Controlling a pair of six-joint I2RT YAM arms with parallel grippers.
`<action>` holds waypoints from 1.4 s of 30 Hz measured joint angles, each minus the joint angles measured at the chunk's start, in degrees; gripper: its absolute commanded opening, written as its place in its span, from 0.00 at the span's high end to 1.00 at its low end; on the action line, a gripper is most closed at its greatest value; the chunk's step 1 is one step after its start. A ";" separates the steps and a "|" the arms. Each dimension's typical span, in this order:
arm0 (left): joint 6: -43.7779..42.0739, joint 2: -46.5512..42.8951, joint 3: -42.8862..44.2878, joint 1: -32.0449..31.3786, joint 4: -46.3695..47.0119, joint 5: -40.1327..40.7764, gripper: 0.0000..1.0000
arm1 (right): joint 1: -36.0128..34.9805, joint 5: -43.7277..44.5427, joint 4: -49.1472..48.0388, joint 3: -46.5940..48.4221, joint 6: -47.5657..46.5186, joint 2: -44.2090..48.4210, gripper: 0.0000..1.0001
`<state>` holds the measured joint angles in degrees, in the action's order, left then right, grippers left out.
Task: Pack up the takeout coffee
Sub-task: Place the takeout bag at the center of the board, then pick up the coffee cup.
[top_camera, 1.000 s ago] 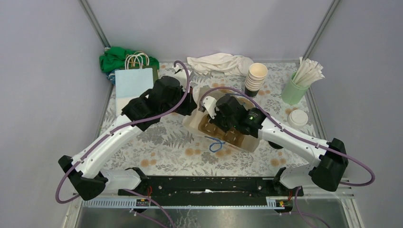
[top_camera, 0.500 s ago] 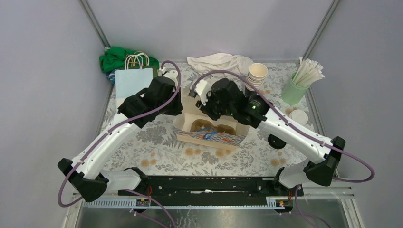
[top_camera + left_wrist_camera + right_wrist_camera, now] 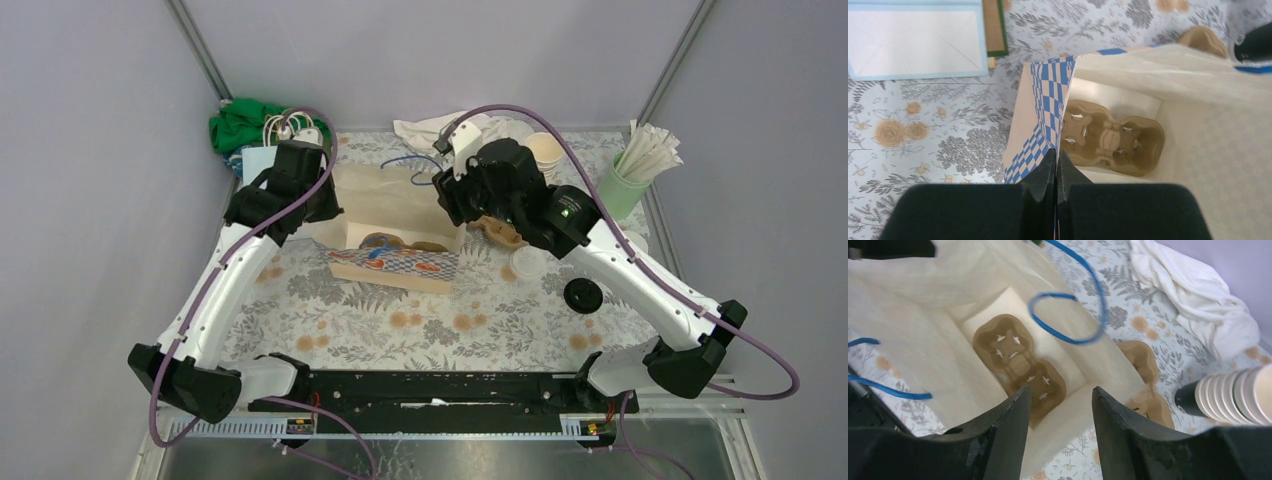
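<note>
Okay, left gripper (image 3: 1055,165): jaws fully closed, pinching the blue-checkered side edge of the paper bag (image 3: 1198,100). Right gripper (image 3: 1060,394): jaws parted with nothing between them, hanging over the bag's open mouth. Below both sets of jaws a brown cup tray (image 3: 1018,365) lies flat on the bag floor. One blue handle loop (image 3: 1068,315) sits just ahead of the right jaws. Off to the right of the right jaws, outside the bag, is the stack of paper cups (image 3: 1233,390), next to a second tray (image 3: 1150,405). Beyond them lies a white cloth (image 3: 1198,300).
</note>
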<state>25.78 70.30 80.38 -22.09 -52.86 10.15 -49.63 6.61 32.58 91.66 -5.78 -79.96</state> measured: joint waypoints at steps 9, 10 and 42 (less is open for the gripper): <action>-0.68 7.04 5.57 7.54 2.89 0.02 1.00 | 8.83 6.47 4.68 7.48 10.51 -0.72 0.38; -0.68 7.61 6.16 7.54 3.50 -0.04 1.00 | 10.12 7.06 5.09 7.96 11.82 -0.72 0.38; 4.24 28.13 20.28 17.42 17.20 -4.35 0.71 | 37.57 12.07 27.15 32.92 52.81 -29.81 0.46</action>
<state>30.02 98.43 100.66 -4.67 -35.66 5.80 -12.05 18.68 59.72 124.57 47.03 -109.78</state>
